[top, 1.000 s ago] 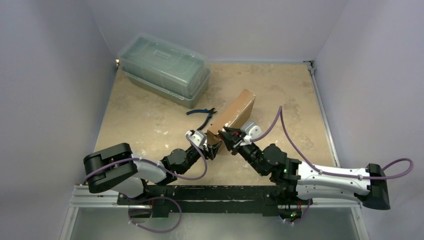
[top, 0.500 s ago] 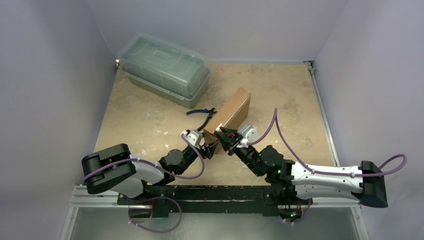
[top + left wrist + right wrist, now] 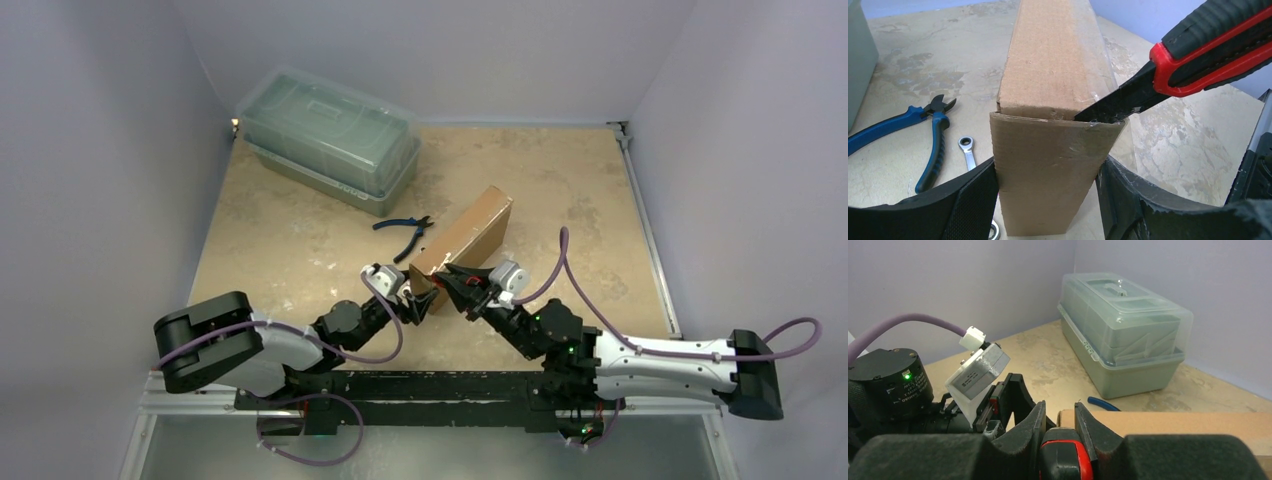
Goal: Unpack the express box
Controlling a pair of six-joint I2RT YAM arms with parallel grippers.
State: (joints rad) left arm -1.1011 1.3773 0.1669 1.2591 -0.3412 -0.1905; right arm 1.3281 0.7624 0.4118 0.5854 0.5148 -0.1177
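The brown express box (image 3: 465, 235) lies at an angle mid-table. My left gripper (image 3: 414, 298) is shut on its near end. In the left wrist view the box (image 3: 1053, 75) sits between the black fingers (image 3: 970, 200), with my left gripper (image 3: 1048, 200) round its end face. My right gripper (image 3: 457, 285) is shut on a red and black utility knife (image 3: 1208, 50). Its blade (image 3: 1110, 107) touches the near top edge at the right corner. In the right wrist view my right gripper (image 3: 1062, 427) clamps the knife (image 3: 1065, 460) beside the box (image 3: 1188, 425).
A translucent grey-green lidded container (image 3: 328, 140) stands at the back left and also shows in the right wrist view (image 3: 1123, 335). Blue-handled pliers (image 3: 405, 228) lie left of the box. A small ratchet wrench (image 3: 967, 150) lies beside the pliers (image 3: 928, 135). Walls enclose the table.
The box has shifted: its far end swung left, then back right, and more of its top face shows now. The right gripper with the knife has moved slightly towards me at the near end.
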